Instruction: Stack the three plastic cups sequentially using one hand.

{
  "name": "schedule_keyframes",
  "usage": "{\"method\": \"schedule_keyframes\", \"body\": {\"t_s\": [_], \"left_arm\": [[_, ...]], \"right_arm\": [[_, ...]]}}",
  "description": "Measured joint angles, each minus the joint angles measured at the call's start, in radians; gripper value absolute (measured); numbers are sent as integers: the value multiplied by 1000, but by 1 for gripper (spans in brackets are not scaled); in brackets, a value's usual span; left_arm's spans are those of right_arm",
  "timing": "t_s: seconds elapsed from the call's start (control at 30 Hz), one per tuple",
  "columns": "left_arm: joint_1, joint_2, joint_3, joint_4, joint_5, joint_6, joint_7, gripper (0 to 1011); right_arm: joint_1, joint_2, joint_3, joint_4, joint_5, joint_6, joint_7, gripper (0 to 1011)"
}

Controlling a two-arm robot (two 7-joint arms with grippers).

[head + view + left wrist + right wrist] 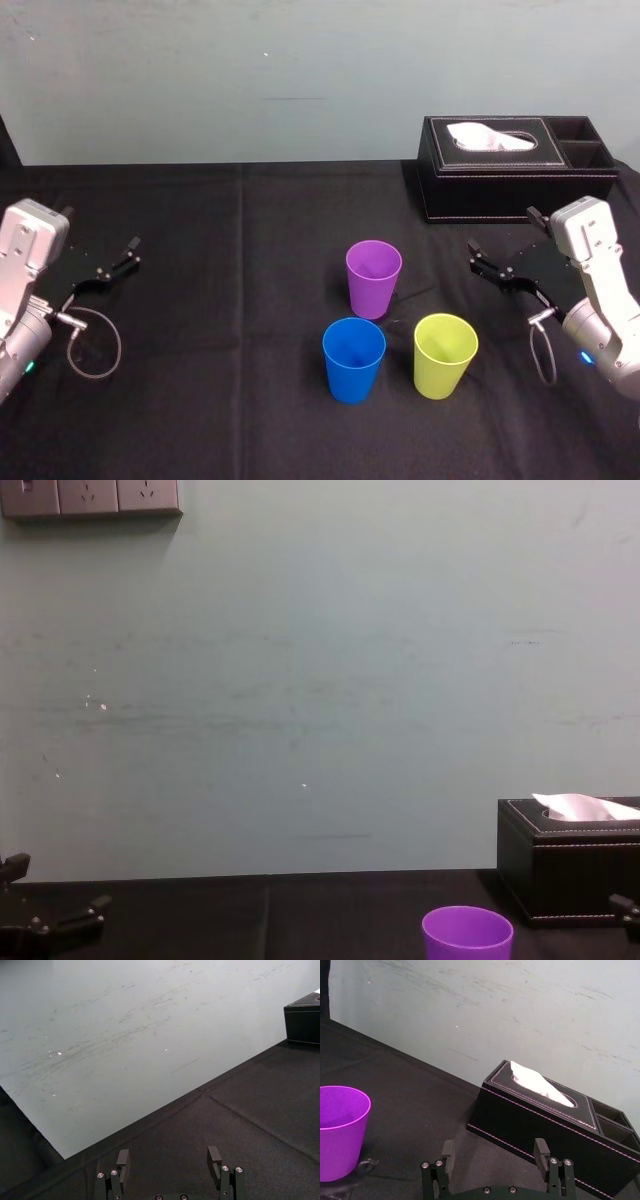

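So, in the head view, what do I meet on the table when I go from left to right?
left end effector → blue cup → yellow-green cup → right end effector. Left out, as they overlap others sideways: purple cup, tissue box.

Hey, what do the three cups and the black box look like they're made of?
Purple cup, blue cup and yellow-green cup: likely plastic, smooth, thin-walled, slightly glossy. Black tissue box: probably leather or imitation, matte, with pale stitching along its edges.
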Motion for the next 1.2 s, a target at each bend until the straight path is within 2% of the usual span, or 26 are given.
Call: {"method": "schedule_keyframes", "body": {"t_s": [0.4, 0.6, 0.73, 0.93, 1.2], "left_arm": [[0, 0, 0, 0, 0, 0, 0, 1010], [0, 0, 0, 0, 0, 0, 0, 1010], [0, 0, 0, 0, 0, 0, 0, 1010], [0, 0, 0, 0, 0, 0, 0, 1010], [0, 0, 0, 0, 0, 0, 0, 1010]], "right_arm": [[0, 0, 1, 0, 0, 0, 1, 1003], [-9, -1, 26, -6, 21, -5, 30, 1002], [-29, 11, 53, -28, 49, -12, 61, 1003], [-83, 49, 109, -99, 107, -17, 109, 1003], [-194, 117, 193, -216, 189, -11, 173, 1003]]}}
